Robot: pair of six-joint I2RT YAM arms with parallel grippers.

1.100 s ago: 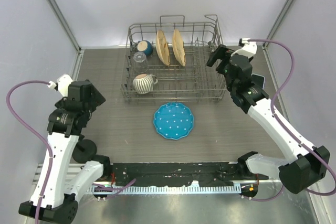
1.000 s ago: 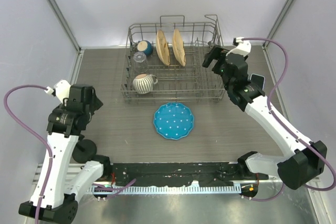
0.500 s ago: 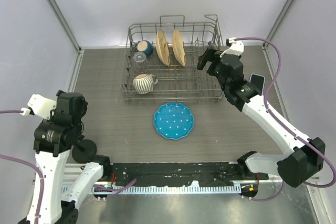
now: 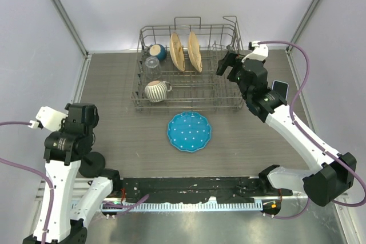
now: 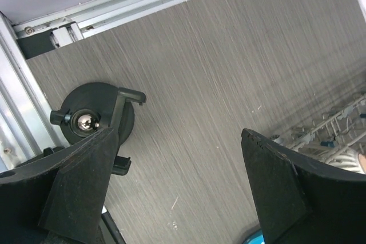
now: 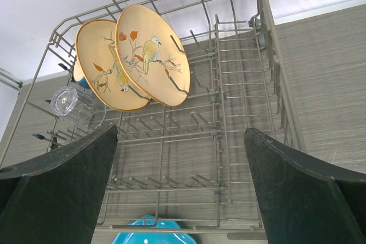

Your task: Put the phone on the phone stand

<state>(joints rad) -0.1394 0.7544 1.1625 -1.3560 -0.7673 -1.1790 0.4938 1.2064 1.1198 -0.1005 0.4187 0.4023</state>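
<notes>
The phone, with a light blue rim and dark face, lies flat on the table at the right, just right of my right arm. The black phone stand stands at the near left by my left arm's base. In the left wrist view the stand shows its disc base, a metal ball joint and a forked cradle, just beside my left finger. My left gripper is open and empty above the table next to the stand. My right gripper is open and empty over the dish rack's right end.
A wire dish rack at the back holds two tan plates, a striped mug, a glass and a blue cup. A blue dotted plate lies in front of it. A metal rail runs along the near edge.
My left arm has moved toward the near left, ending beside the stand. My right gripper has shifted left over the rack, uncovering more of the phone.
</notes>
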